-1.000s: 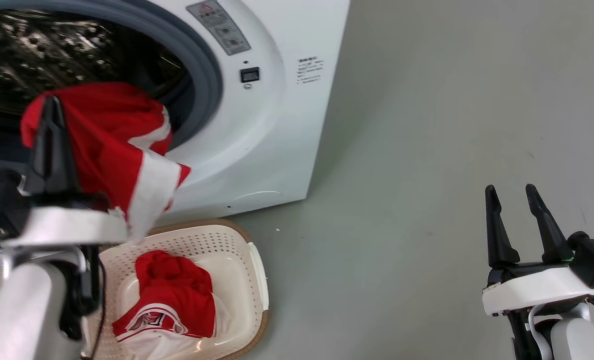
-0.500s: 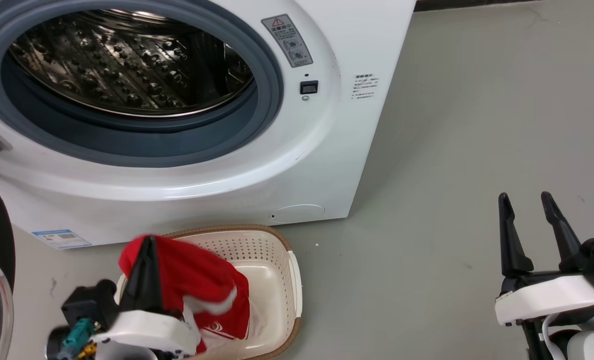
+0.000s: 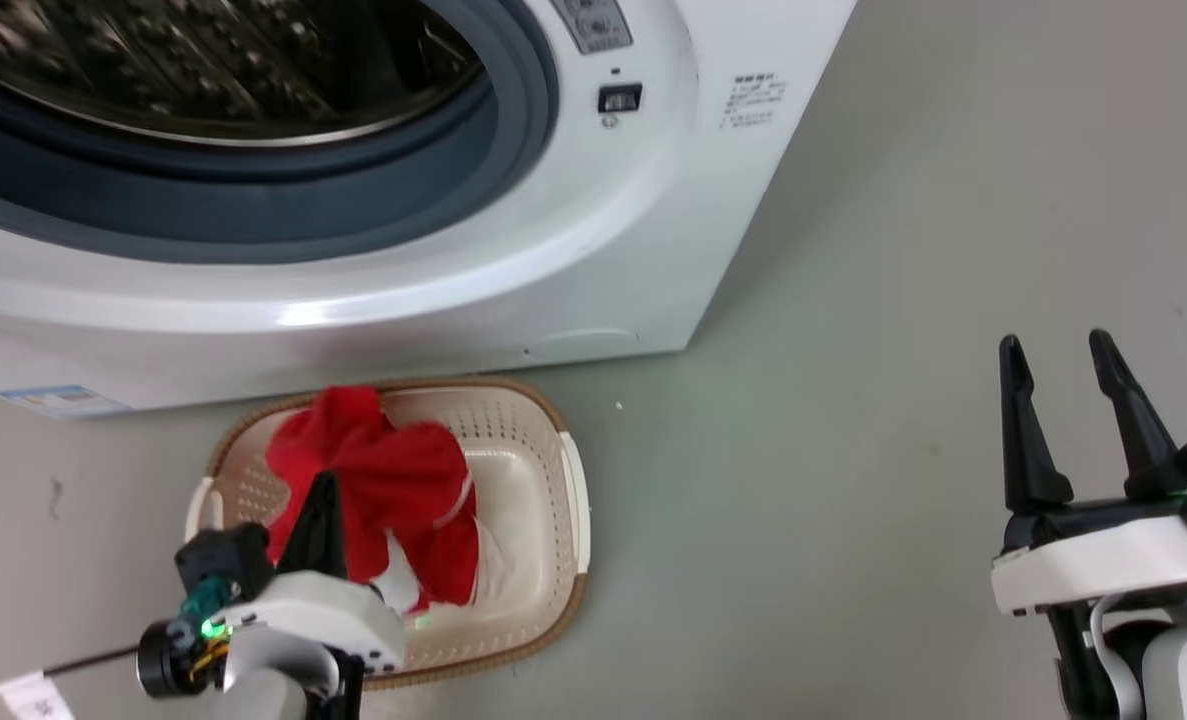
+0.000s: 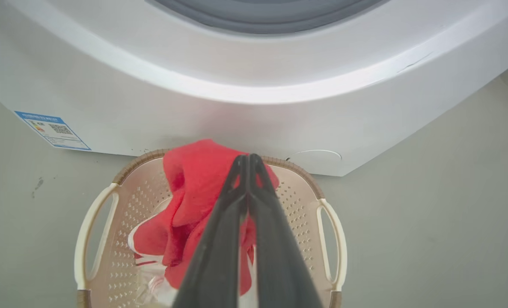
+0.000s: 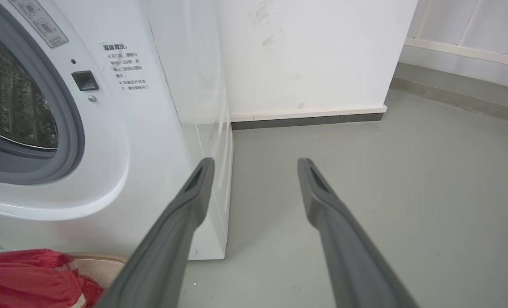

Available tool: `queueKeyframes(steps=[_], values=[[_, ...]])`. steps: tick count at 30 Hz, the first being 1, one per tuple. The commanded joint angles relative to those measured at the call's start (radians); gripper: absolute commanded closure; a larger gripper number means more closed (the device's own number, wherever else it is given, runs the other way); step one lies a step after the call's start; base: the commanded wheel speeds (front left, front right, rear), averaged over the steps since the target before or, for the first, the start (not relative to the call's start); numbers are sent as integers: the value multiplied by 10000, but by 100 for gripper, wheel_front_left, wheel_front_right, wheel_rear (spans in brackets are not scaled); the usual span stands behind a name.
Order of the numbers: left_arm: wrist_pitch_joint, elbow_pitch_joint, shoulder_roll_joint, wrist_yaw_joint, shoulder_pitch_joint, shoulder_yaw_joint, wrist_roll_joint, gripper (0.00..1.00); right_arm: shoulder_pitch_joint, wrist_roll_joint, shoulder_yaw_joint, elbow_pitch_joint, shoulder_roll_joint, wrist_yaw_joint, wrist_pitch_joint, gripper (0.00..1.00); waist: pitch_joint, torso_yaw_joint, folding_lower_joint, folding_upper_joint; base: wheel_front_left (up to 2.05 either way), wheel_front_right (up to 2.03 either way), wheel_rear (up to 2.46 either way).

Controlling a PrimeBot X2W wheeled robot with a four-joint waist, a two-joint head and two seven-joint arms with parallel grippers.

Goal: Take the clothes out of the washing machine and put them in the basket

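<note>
The washing machine [image 3: 573,250] is standing with its porthole open. The part of the drum [image 3: 203,60] that the head view is catching is showing only steel, where a second ago the red garment was hanging in the opening from the left gripper. The head camera is also pointing lower than before, so the machine's shift up the picture is the camera's doing. Down on the floor [image 3: 853,300], the basket [image 3: 528,440] is sitting just in front of the machine's base, as it was.

The clothes [image 3: 383,470] are now lying inside it. The carried piece is bunching on top of the red-and-white one already there, and its upper fold is reaching the back rim nearest the machine. The left gripper [image 4: 247,158] is hanging low over the basket, having come down from the porthole. Its fingers [image 4: 219,239] are pressing tightly together with red fabric pinched between them. The right gripper [image 3: 1053,340] is idling well apart to the right over the floor, its fingers [image 3: 1021,430] spread wide and holding nothing.

Judging from this, the carry is ending and only the release is outstanding: letting go, then lifting clear without dragging cloth back over the rim. Whether more is hiding deeper in the drum I cannot tell.
</note>
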Motion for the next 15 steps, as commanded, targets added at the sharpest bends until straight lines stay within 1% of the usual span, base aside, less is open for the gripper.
queueKeyframes(steps=[1, 6, 11, 15], values=[[-63, 312, -42, -131, -399, 65, 91, 100, -236, 57, 22, -33, -1, -7, -73, 0, 666, -244, 0, -1, 0, 0, 0], [-78, 1733, -247, -514, -1311, 242, 295, 100, -575, 147, 103, 84, -1, -7, -253, 0, 1419, -504, 0, -1, 0, 0, 0], [-63, 3374, -452, -929, -1933, 477, 453, 100, -872, 178, 154, 185, 0, -7, -404, 0, 2049, -708, 0, -1, 0, 0, 0], [-64, 4700, -512, -1203, -2244, 592, 592, 100, -1139, 205, 267, 237, -1, -7, -518, 0, 2503, -892, 0, -1, 0, 0, 0]])
